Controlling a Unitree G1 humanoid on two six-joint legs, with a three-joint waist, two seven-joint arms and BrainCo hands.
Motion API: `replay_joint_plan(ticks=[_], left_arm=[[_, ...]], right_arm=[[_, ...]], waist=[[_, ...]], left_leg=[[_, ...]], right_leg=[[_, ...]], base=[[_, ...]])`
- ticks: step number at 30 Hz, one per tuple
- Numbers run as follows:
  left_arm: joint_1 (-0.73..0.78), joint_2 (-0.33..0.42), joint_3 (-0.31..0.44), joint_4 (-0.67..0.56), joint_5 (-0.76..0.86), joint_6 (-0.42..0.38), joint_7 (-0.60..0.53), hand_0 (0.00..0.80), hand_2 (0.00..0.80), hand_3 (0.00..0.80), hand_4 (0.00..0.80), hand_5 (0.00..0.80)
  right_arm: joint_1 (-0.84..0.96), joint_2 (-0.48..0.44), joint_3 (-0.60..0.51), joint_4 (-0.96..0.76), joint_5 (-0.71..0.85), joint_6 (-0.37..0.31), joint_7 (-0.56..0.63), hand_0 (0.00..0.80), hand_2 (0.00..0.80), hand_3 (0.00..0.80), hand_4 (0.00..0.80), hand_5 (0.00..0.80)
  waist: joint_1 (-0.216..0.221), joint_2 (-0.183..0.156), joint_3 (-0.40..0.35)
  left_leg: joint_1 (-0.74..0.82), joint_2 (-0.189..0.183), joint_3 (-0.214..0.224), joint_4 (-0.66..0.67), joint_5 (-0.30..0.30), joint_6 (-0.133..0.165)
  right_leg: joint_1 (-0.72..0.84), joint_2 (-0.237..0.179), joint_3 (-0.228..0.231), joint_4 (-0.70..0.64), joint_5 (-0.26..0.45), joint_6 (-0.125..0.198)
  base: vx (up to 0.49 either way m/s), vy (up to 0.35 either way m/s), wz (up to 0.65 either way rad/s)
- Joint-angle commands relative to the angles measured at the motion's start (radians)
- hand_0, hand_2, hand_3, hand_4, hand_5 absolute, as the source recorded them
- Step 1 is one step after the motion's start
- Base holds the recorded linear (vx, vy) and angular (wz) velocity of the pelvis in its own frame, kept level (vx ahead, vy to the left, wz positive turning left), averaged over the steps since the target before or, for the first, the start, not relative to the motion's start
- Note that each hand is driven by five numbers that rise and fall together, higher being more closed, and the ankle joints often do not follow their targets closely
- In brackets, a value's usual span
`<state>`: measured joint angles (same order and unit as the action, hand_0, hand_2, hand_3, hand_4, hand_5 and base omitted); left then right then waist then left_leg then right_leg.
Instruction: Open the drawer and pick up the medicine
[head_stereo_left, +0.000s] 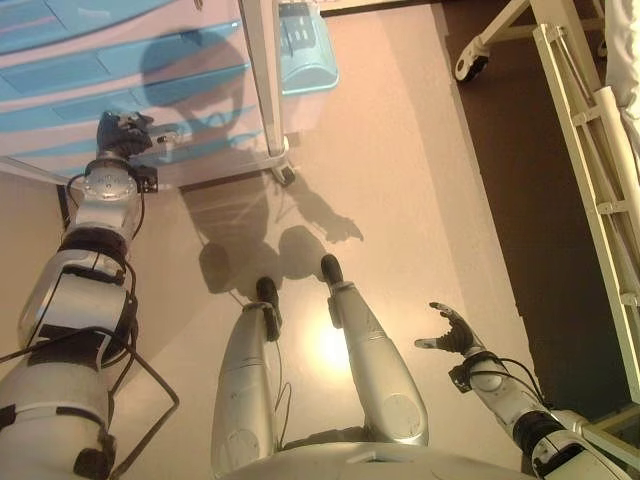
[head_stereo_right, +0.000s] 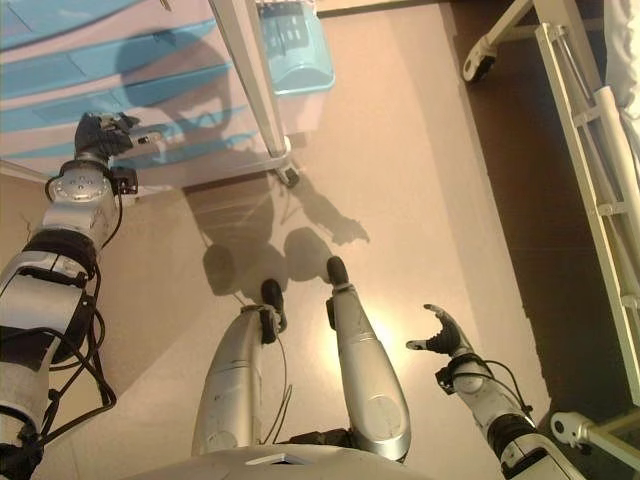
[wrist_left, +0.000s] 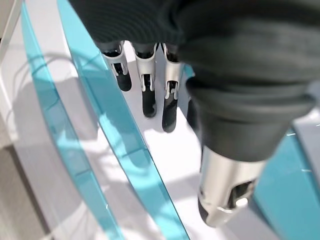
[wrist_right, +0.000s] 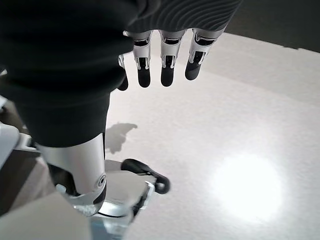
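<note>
A white cart with light blue drawer fronts stands at the far left. My left hand reaches up to its lower drawer fronts. In the left wrist view its fingers are straight and point at the white and blue drawer face, holding nothing. My right hand hangs low at the right over the floor, fingers relaxed and empty; the right wrist view shows its fingers over bare floor. All drawers look closed. No medicine is in view.
A white post of the cart runs down to a caster. A light blue bin sits behind it. A white bed frame with a caster stands at the right on dark floor.
</note>
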<state>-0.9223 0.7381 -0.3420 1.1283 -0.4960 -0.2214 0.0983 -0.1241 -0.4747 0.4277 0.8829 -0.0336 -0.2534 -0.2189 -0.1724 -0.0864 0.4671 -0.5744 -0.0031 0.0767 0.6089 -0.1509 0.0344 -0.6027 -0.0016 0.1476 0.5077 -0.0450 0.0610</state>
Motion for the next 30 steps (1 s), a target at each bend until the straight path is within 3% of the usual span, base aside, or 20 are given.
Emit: replay_joint_plan(ticks=[1,7,11,12,15,21,26,30], left_arm=[[0.167,0.032,0.094,-0.045,-0.086,-0.079,-0.081,0.000,0.000,0.000,0.000,0.000],[0.472,-0.099,0.195,-0.086,-0.085,-0.090,-0.163,0.000,0.000,0.000,0.000,0.000],[0.649,-0.232,0.261,-0.076,-0.074,-0.054,-0.177,0.000,0.000,0.000,0.000,0.000],[0.700,-0.279,0.266,-0.040,-0.003,-0.031,-0.201,0.000,0.000,0.000,0.000,0.000],[0.780,-0.346,0.237,0.037,0.079,-0.020,-0.210,0.000,0.000,0.000,0.000,0.000],[0.913,-0.452,0.223,0.129,0.072,0.015,-0.316,0.000,0.000,0.000,0.000,0.000],[0.935,-0.514,0.198,0.172,0.089,0.044,-0.356,0.000,0.000,0.000,0.000,0.000],[0.933,-0.545,0.164,0.195,0.192,0.004,-0.346,0.000,0.000,0.000,0.000,0.000]], right_arm=[[0.073,-0.006,-0.028,0.042,-0.028,-0.008,-0.016,0.000,0.000,0.000,0.000,0.000],[0.107,0.040,-0.078,0.121,-0.074,-0.002,0.027,0.000,0.000,0.000,0.000,0.000],[0.135,0.090,-0.104,0.171,-0.112,0.021,0.056,0.000,0.000,0.000,0.000,0.000],[0.137,0.106,-0.106,0.184,-0.118,0.024,0.070,0.000,0.000,0.000,0.000,0.000],[0.122,0.126,-0.113,0.208,-0.072,0.028,0.111,0.000,0.000,0.000,0.000,0.000],[0.091,0.174,-0.188,0.306,0.097,0.028,0.257,0.000,0.000,0.000,0.000,0.000],[0.084,0.214,-0.218,0.366,0.111,0.048,0.266,0.000,0.000,0.000,0.000,0.000],[0.084,0.241,-0.188,0.379,0.080,0.060,0.256,0.000,0.000,0.000,0.000,0.000]], waist=[[0.018,0.060,-0.117],[0.062,0.090,-0.223],[0.097,0.102,-0.310],[0.112,0.102,-0.336],[0.130,0.099,-0.364],[0.168,0.097,-0.406],[0.189,0.091,-0.426],[0.197,0.066,-0.434]], left_leg=[[0.140,-0.044,0.027,-0.184,-0.018,0.044],[0.318,-0.056,-0.011,-0.343,0.021,0.015],[0.452,-0.060,-0.043,-0.436,0.032,0.005],[0.482,-0.061,-0.053,-0.452,0.035,0.003],[0.539,-0.066,-0.072,-0.476,0.038,0.001],[0.618,-0.064,-0.082,-0.561,0.056,-0.008],[0.637,-0.054,-0.087,-0.622,0.086,-0.018],[0.636,-0.055,-0.082,-0.601,0.071,-0.012]], right_leg=[[0.109,0.014,-0.040,-0.096,-0.047,-0.042],[0.307,-0.025,-0.086,-0.221,-0.052,-0.028],[0.455,-0.040,-0.117,-0.304,-0.054,-0.022],[0.489,-0.045,-0.131,-0.324,-0.049,-0.022],[0.552,-0.048,-0.149,-0.365,-0.035,-0.024],[0.637,-0.038,-0.191,-0.460,-0.007,-0.024],[0.667,-0.031,-0.223,-0.489,-0.006,-0.024],[0.672,-0.032,-0.229,-0.484,-0.010,-0.026]], base=[[0.042,-0.075,0.02],[0.044,-0.097,0.17],[0.066,-0.083,0.20],[-0.014,-0.078,0.30],[-0.020,-0.063,0.31],[-0.008,-0.026,0.20],[-0.008,-0.034,0.22],[-0.010,-0.067,0.20]])
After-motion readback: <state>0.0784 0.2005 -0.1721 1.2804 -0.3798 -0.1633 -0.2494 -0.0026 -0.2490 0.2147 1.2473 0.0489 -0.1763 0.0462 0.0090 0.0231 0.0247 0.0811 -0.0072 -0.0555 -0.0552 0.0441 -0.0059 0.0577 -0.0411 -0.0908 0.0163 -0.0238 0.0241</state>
